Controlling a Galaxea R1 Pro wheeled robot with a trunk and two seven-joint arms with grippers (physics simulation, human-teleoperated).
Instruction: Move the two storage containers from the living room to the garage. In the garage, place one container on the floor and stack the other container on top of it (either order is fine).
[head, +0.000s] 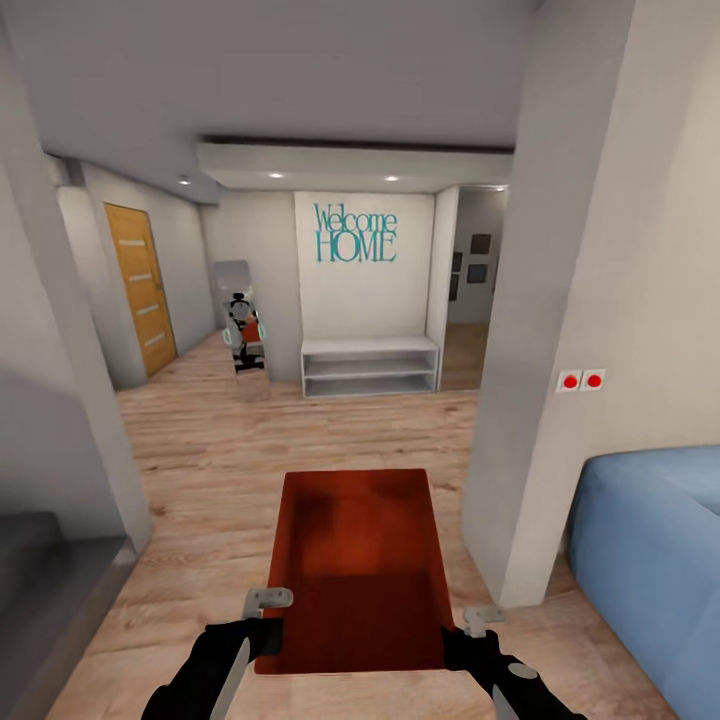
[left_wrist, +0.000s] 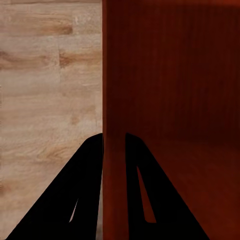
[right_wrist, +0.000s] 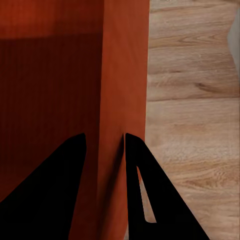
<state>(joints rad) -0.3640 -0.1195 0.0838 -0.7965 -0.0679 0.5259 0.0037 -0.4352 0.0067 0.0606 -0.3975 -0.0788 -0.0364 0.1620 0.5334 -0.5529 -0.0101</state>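
So the robot was carrying one storage container (head: 355, 570) out in front of itself, low in the head view, open top up, over the wood plank floor (head: 210, 470). The left gripper (head: 262, 622) was pinched onto the container's left wall near the close corner, and the right gripper (head: 468, 632) had the right wall the same way. In the left wrist view you could see the left gripper (left_wrist: 114, 150) with one finger outside the wall and one inside the rust-red box (left_wrist: 175, 100), clamped tight on it. Same deal on the right wrist view — the right gripper (right_wrist: 104, 145) straddled the container's wall (right_wrist: 125, 75), fingers closed against it.

Ahead was a hallway: a white wall with teal "Welcome HOME" lettering (head: 356, 234), a low white shelf bench (head: 370, 366) under it, and a leaning mirror (head: 244, 330) just beside the bench showing the robot's reflection. A honey-coloured wooden door (head: 140, 290) sat on the left side, and a pale blue sofa (head: 650, 560) poked in at the right — near two red wall buttons (head: 581, 380).
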